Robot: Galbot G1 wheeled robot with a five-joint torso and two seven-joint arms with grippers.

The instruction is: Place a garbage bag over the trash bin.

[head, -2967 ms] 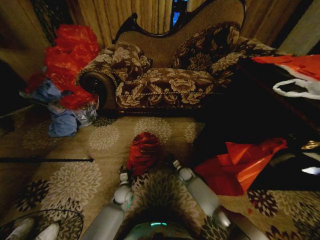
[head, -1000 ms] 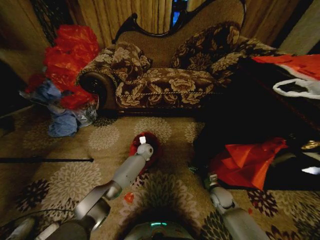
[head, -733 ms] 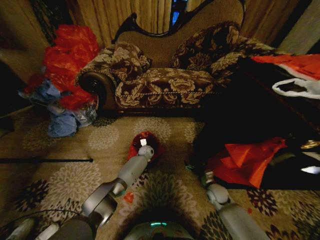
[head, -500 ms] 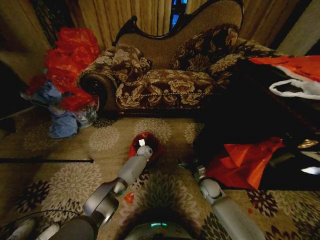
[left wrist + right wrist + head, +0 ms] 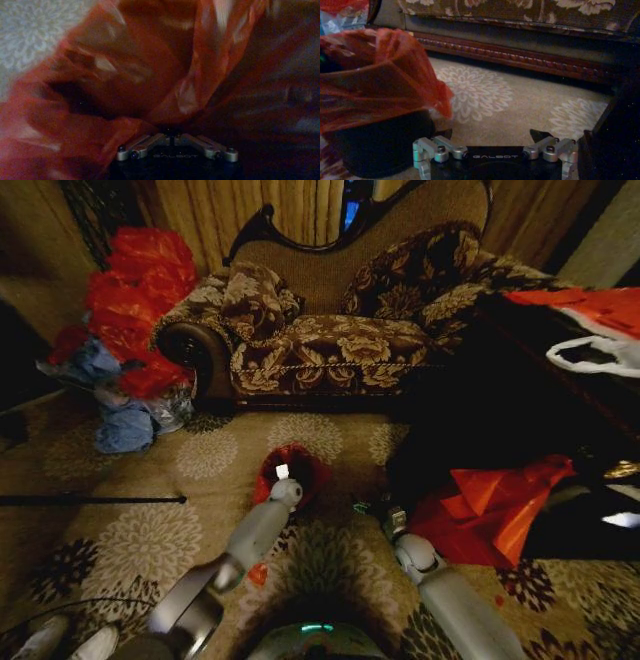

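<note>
The trash bin (image 5: 380, 150) is a small black cylinder standing on the patterned carpet in front of the sofa. The glossy red garbage bag (image 5: 300, 465) lies over its mouth, and its crinkled edge (image 5: 375, 75) hangs down over the rim. My left gripper (image 5: 283, 476) reaches into the bin's mouth and is shut on a fold of the garbage bag (image 5: 165, 86). My right gripper (image 5: 375, 508) hovers low over the carpet just to the right of the bin, open and holding nothing; in the right wrist view this gripper (image 5: 495, 144) is beside the bin, apart from it.
A floral sofa (image 5: 330, 340) stands behind the bin. A tall pile of red and blue bags (image 5: 125, 330) rises at its left arm. A flat red plastic heap (image 5: 490, 505) lies close on the right against dark furniture. A black rod (image 5: 90, 500) and a red scrap (image 5: 257, 573) lie on the carpet.
The bag, first bunched high on the bin, now sits low over its mouth with my left gripper in it. My right gripper has moved up and right, away from the bin.
</note>
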